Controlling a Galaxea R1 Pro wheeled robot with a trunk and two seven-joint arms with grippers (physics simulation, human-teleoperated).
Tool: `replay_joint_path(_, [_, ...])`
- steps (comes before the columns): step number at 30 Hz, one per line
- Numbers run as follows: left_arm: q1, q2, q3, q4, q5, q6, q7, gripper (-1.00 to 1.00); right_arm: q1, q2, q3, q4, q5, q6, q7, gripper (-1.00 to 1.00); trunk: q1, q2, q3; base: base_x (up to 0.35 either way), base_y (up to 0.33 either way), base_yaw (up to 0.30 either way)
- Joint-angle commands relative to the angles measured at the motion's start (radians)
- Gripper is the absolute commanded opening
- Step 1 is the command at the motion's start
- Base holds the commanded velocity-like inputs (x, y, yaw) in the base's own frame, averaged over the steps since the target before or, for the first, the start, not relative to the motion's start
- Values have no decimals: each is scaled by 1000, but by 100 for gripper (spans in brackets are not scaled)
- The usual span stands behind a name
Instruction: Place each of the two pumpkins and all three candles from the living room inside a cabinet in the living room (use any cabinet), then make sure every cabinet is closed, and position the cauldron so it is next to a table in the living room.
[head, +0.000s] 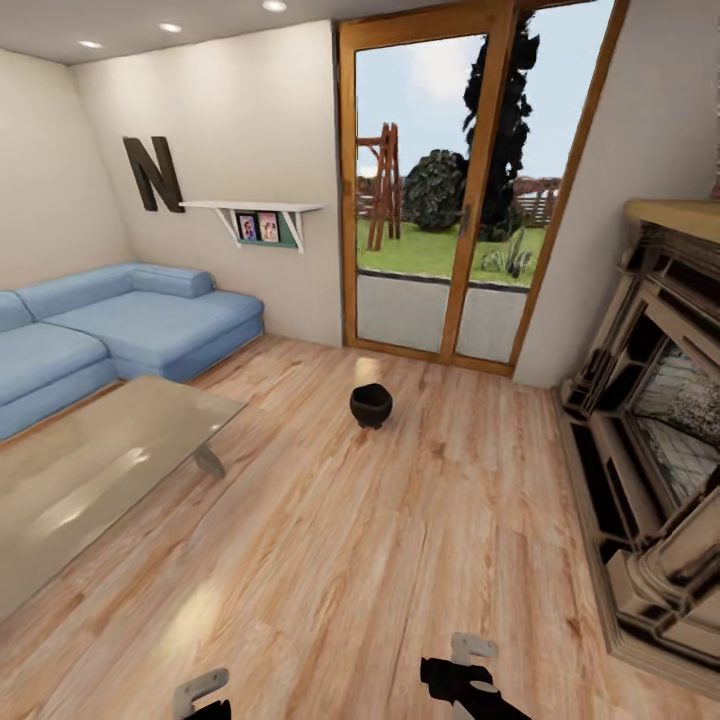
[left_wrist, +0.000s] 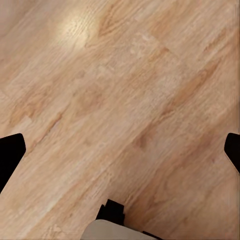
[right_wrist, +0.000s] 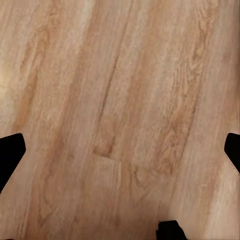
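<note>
Well: cauldron upright on floor (well apart from table).

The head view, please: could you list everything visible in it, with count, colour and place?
cauldron: one, black, on the floor before the door
table: one, glossy grey, left foreground
sofa: one, blue, left against the wall
letter N: one, dark brown, on the wall above the sofa
shelf: one, white, holding two pictures
glass door: one, orange wood frame, centre back
fireplace: one, beige, right
floor: light wood planks
left gripper: bottom edge, jaws open
right gripper: bottom edge, jaws open
</note>
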Motion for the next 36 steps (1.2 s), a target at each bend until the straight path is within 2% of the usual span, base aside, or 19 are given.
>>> replay_joint_path(1, [-1,1,-9,-1,9,-4,6,100,-1,0,9,0,-10,-4,-6,100,1,-1,-1,316,-39,-66])
replay_joint_path(10, [-1,1,-9,-1,8,-4,6,100,-1,0,8,2,-13,-8,-4,100,1,-1,-2,328,-79,-13])
replay_joint_path(36, [-1,1,-8,-1,8,-4,6,100,-1,1,8,0,-10,-7,-3,100,1,-1,-2,331,-2,0])
